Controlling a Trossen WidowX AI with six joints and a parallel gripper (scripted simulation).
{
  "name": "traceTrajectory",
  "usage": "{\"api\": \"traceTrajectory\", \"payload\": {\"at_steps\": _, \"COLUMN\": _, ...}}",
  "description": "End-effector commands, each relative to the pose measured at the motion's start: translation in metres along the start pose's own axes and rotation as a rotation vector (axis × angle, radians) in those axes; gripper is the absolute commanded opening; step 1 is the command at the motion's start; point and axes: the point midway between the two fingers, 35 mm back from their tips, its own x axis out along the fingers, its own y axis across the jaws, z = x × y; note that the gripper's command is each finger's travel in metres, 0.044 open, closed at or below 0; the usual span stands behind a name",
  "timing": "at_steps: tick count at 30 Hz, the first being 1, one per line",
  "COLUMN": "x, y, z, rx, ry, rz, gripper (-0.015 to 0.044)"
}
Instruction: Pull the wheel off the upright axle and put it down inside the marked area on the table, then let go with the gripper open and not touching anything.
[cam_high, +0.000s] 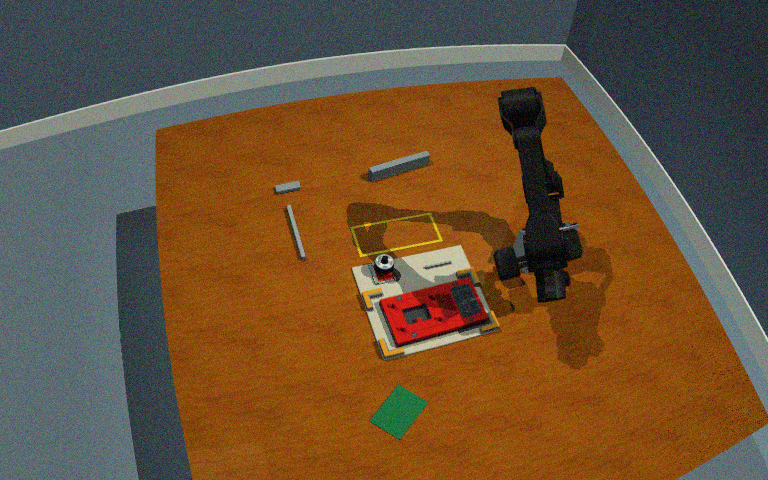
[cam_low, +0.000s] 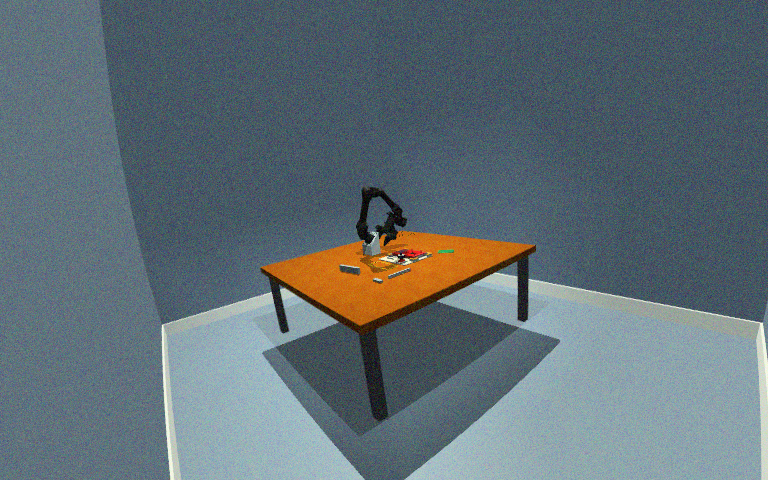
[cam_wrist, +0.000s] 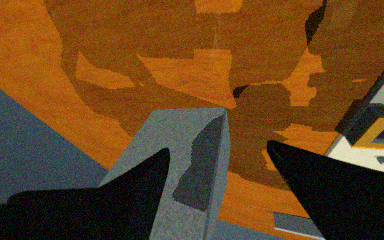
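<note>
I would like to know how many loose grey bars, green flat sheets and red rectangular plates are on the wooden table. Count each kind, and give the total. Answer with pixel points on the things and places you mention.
Loose grey bars: 3 (cam_high: 399, 166) (cam_low: 350, 270)
Green flat sheets: 1 (cam_high: 398, 412) (cam_low: 446, 251)
Red rectangular plates: 1 (cam_high: 417, 331) (cam_low: 415, 253)
Total: 5
</note>
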Motion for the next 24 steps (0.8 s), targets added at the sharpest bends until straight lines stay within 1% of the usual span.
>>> {"api": "traceTrajectory", "payload": {"at_steps": 1, "x": -0.001, "y": 0.000, "z": 0.001, "rx": 0.003, "ry": -0.005, "rz": 0.003, "gripper": 0.0374}}
{"api": "traceTrajectory", "payload": {"at_steps": 4, "x": -0.008, "y": -0.007, "z": 0.008, "rx": 0.050, "ry": -0.082, "rz": 0.044, "gripper": 0.0300}}
{"api": "traceTrajectory", "payload": {"at_steps": 10, "x": -0.033, "y": -0.039, "z": 0.017, "rx": 0.209, "ry": -0.202, "rz": 0.054, "gripper": 0.0300}}
{"api": "traceTrajectory", "payload": {"at_steps": 14, "x": -0.054, "y": -0.073, "z": 0.018, "rx": 0.365, "ry": -0.288, "rz": 0.053, "gripper": 0.0300}}
{"api": "traceTrajectory", "payload": {"at_steps": 20, "x": -0.080, "y": -0.131, "z": 0.004, "rx": 0.633, "ry": -0.404, "rz": 0.059, "gripper": 0.0300}}
{"api": "traceTrajectory", "payload": {"at_steps": 24, "x": -0.089, "y": -0.162, "z": -0.012, "rx": 0.787, "ry": -0.471, "rz": 0.101, "gripper": 0.0300}}
